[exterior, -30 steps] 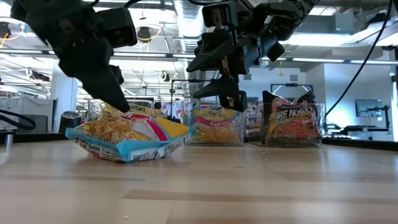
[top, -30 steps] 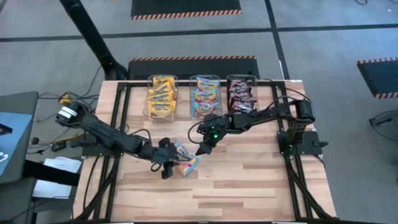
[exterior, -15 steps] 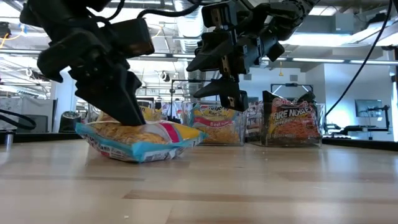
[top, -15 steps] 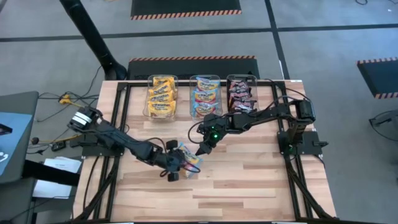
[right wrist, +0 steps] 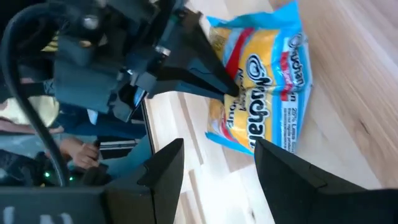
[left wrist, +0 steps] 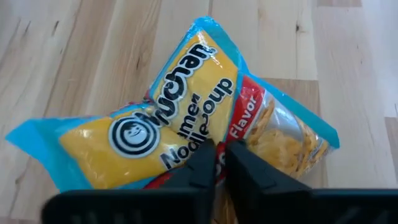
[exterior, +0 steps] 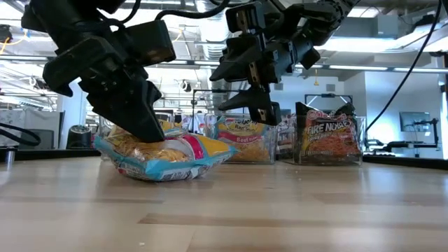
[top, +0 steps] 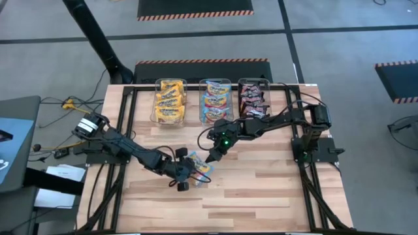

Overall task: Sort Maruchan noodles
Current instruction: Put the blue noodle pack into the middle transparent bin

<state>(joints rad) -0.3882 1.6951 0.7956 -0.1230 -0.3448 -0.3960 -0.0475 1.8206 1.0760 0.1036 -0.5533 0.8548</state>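
The left gripper (exterior: 155, 133) is pressing down on a blue-and-yellow packet (left wrist: 186, 124) lying on the tabletop (top: 261, 189), its fingers (left wrist: 245, 171) nearly together and pinching a fold of the wrapper near the packet's middle. The right gripper (top: 210, 155) is hovering just beside the packet with fingers (right wrist: 286, 168) partly open and holding nothing. Three bins (top: 217, 83) of sorted packets are standing along the far edge.

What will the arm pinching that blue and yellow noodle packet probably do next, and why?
Probably lift it. The left gripper looks pinched shut on the light blue and yellow packet, which lies on the table, while matching packets sit in the middle bin.
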